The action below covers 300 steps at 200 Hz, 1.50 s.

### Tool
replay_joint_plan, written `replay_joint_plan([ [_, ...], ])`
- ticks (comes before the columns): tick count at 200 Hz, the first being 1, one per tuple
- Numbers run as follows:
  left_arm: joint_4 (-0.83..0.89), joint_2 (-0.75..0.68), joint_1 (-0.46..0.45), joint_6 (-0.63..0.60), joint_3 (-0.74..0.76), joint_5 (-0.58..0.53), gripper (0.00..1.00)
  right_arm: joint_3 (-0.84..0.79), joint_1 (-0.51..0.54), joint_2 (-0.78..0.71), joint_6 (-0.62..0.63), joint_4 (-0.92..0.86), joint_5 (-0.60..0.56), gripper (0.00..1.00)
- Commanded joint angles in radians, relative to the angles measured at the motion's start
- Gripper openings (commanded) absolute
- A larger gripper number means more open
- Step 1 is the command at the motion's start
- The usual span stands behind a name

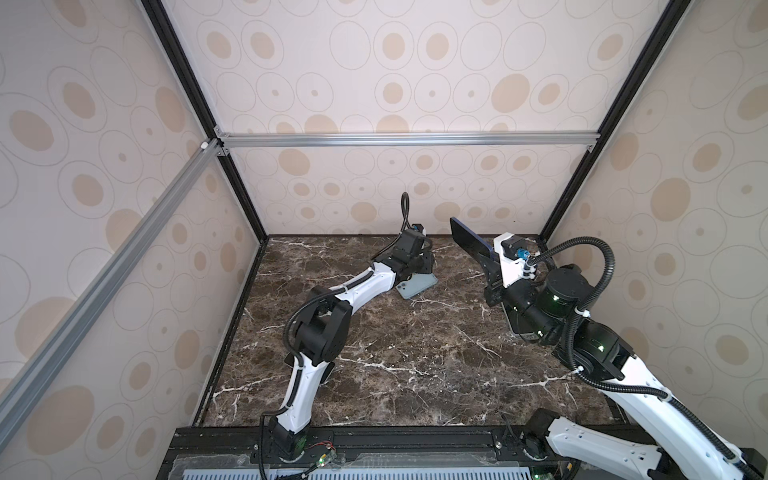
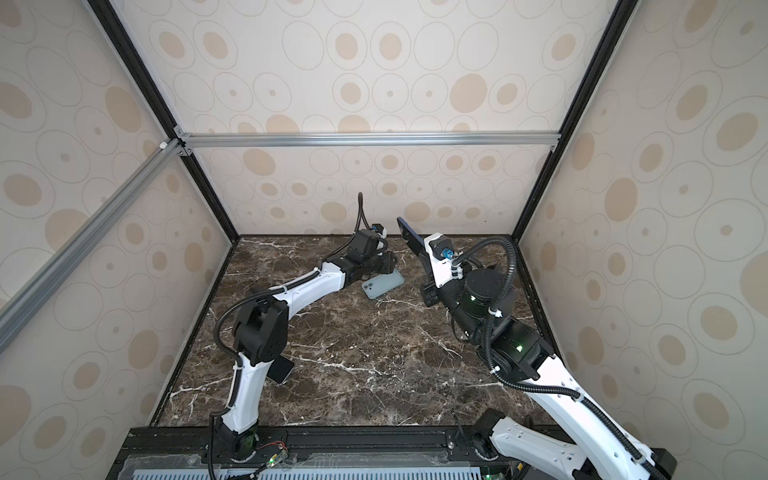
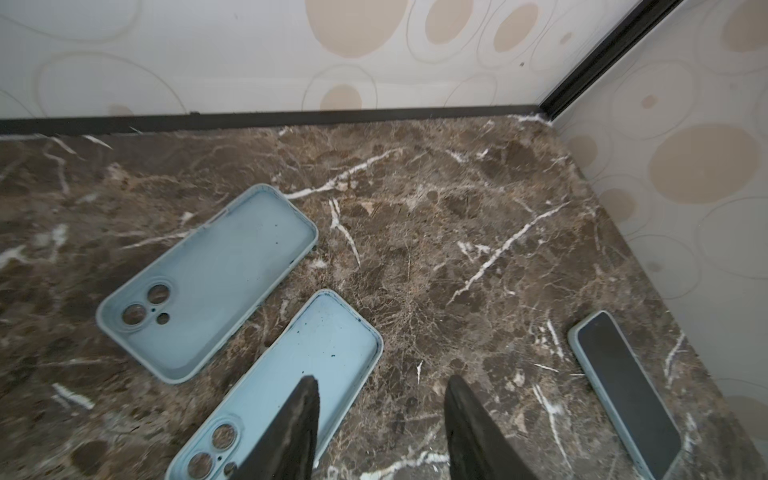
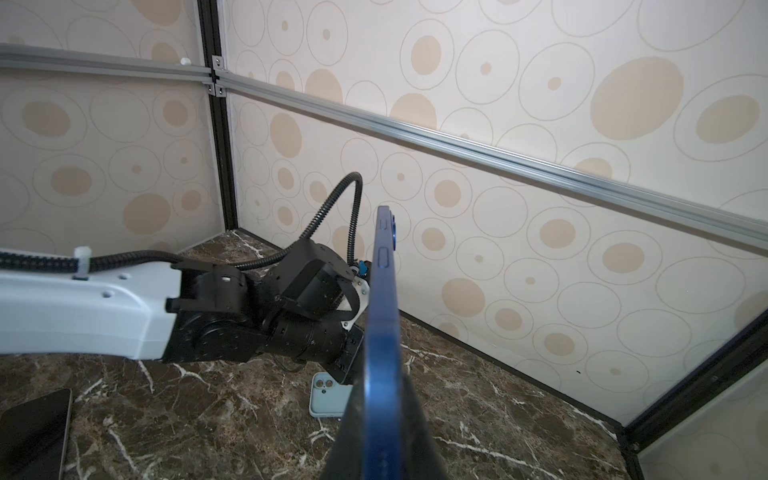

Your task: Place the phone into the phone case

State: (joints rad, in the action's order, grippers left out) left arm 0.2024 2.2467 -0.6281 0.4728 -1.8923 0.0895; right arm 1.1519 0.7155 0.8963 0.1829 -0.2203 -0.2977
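**Top views.** The left arm is pointing toward the middle of the frame, at the back of the table [image 1: 395, 374]. The left gripper [image 1: 422, 268] is hanging low over a pale blue case [image 1: 419, 286], which is lying flat with its camera holes toward frame left. The gripper body is hiding its fingers here. Right of centre, the right gripper [image 1: 487, 266] is clamping a blue phone [image 1: 469, 237] by one end. The phone is sitting well clear of the table, its free end tilting up and left toward the back wall. In both top views phone and case are apart, with the case lower and to the left. A dark phone [image 2: 282, 370] is peeking out from under the left arm's elbow, lower left of centre.

**Left wrist.** The fingers [image 3: 299, 424] are standing apart with nothing gripped. One is over the inside of the nearer case [image 3: 332, 345], the other over bare table just beside it. Contact — cannot tell. A farther case [image 3: 224, 266] is lying alongside; both are open side up and empty. Which of the two is showing in the top views, I cannot tell. A cased phone [image 3: 623, 390] is lying screen up near the side wall.

**Right wrist.** The blue phone [image 4: 384, 324] is showing edge-on with its side buttons facing the camera, pinched between both fingers [image 4: 345, 440]. Beyond it, the left arm's wrist is hanging over a pale blue case on the table.
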Motion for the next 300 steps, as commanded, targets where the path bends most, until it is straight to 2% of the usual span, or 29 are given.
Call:
replay_joint_plan([
  [1,0.133,0.075,-0.008,-0.037,-0.129,0.009,0.48,-0.005,-0.010,-0.037,0.050,0.036,-0.025,0.00],
  [38,0.196,0.183,-0.008,-0.036,-0.230,0.027,0.49,-0.005,-0.011,-0.046,0.062,0.020,-0.031,0.00],
  [95,0.231,0.230,-0.020,-0.065,-0.217,0.065,0.49,-0.011,-0.011,-0.051,0.069,0.016,-0.029,0.00],
  [138,0.244,0.247,-0.027,-0.122,-0.202,0.146,0.50,0.007,-0.012,-0.032,0.063,0.006,-0.004,0.00],
  [167,0.262,0.249,-0.035,-0.195,-0.184,0.193,0.46,0.020,-0.011,-0.031,0.044,-0.004,0.011,0.00],
  [176,0.271,0.249,-0.039,-0.218,-0.177,0.214,0.40,0.022,-0.013,-0.034,0.038,-0.007,0.016,0.00],
  [192,0.288,0.239,-0.050,-0.254,-0.159,0.241,0.40,0.029,-0.011,-0.037,0.030,-0.015,0.020,0.00],
  [239,0.227,0.117,-0.110,-0.335,0.055,0.279,0.39,0.051,-0.013,-0.038,-0.010,-0.042,0.043,0.00],
  [300,-0.025,-0.145,-0.152,-0.343,0.574,0.334,0.37,0.079,-0.011,-0.027,-0.067,-0.074,0.075,0.00],
])
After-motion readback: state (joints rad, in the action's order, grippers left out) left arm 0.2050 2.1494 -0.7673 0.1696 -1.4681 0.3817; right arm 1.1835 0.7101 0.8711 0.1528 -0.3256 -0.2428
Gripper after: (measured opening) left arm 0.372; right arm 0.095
